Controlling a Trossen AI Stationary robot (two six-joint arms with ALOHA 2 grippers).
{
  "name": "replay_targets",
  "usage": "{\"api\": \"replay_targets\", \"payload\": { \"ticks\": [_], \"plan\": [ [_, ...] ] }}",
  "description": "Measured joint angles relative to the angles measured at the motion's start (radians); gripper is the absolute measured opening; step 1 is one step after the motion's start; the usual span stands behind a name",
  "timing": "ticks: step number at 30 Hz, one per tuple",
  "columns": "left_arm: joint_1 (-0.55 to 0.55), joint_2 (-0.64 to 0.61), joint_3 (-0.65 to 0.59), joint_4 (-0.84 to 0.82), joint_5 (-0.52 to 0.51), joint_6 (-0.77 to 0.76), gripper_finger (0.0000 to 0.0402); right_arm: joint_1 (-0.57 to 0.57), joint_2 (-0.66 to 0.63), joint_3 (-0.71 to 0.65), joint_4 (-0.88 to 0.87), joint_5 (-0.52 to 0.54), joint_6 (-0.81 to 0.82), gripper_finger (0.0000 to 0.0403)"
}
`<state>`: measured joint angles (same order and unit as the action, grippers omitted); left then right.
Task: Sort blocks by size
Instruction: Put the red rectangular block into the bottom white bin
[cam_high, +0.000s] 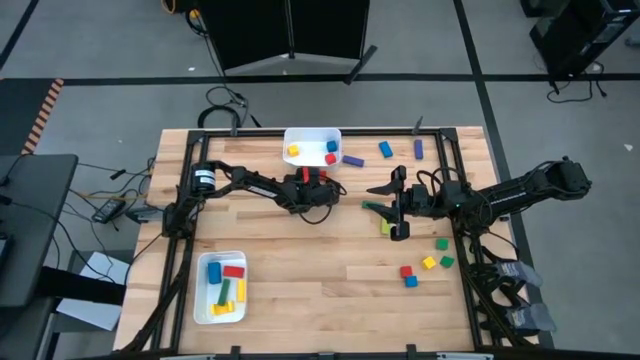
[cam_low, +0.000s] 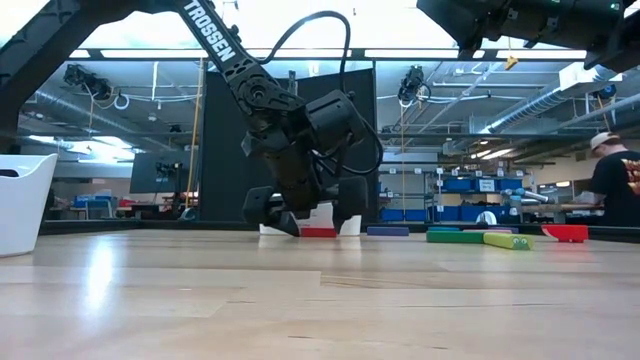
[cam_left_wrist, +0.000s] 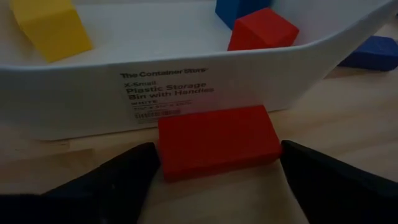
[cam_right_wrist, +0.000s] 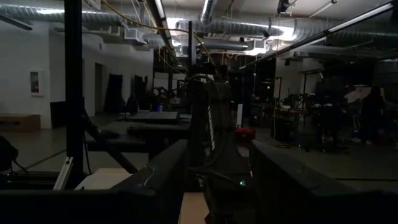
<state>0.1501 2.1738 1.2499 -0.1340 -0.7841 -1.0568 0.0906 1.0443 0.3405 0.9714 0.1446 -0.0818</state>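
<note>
A red block (cam_left_wrist: 214, 140) lies flat on the table against the near wall of a white tray (cam_left_wrist: 186, 87) that holds yellow, red and blue cubes. My left gripper (cam_high: 318, 188) is down at this block, closing on it, with a finger at each end. My right gripper (cam_high: 395, 205) hangs raised over the table's right half, open, with nothing between its fingers (cam_right_wrist: 155, 180). Below it lie a green bar (cam_high: 378, 208) and a yellow bar (cam_high: 386, 227). My left gripper has the red block between its two fingers (cam_left_wrist: 124, 177), one against each short end (cam_left_wrist: 160, 158). The fingers come slanting down from the table's left and near side and span the block's length. The block lies flat on the table beside the tray wall.
A second white tray (cam_high: 220, 287) with several bars stands at the near left. Loose blocks lie at the far right (cam_high: 385, 149) and near right (cam_high: 429, 263), with a purple one (cam_high: 353, 160) beside the far tray. A person (cam_low: 615, 180) stands beyond the table.
</note>
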Motion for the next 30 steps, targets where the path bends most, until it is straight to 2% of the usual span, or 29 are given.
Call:
{"api": "replay_targets", "payload": {
  "ticks": [8, 21, 30],
  "plan": [
    [-0.006, 0.000, 0.000, -0.004, -0.002, -0.005, 0.0281, 0.000, 0.000, 0.000, 0.000, 0.000, 0.000, 0.0183],
    [-0.056, -0.012, -0.002, 0.000, -0.018, -0.005, 0.0281, 0.000, 0.000, 0.000, 0.000, 0.000, 0.000, 0.0183],
    [-0.140, -0.083, -0.006, -0.048, 0.060, 0.014, 0.0281, 0.000, 0.000, 0.000, -0.001, 0.000, 0.000, 0.0183]
  ]
}}
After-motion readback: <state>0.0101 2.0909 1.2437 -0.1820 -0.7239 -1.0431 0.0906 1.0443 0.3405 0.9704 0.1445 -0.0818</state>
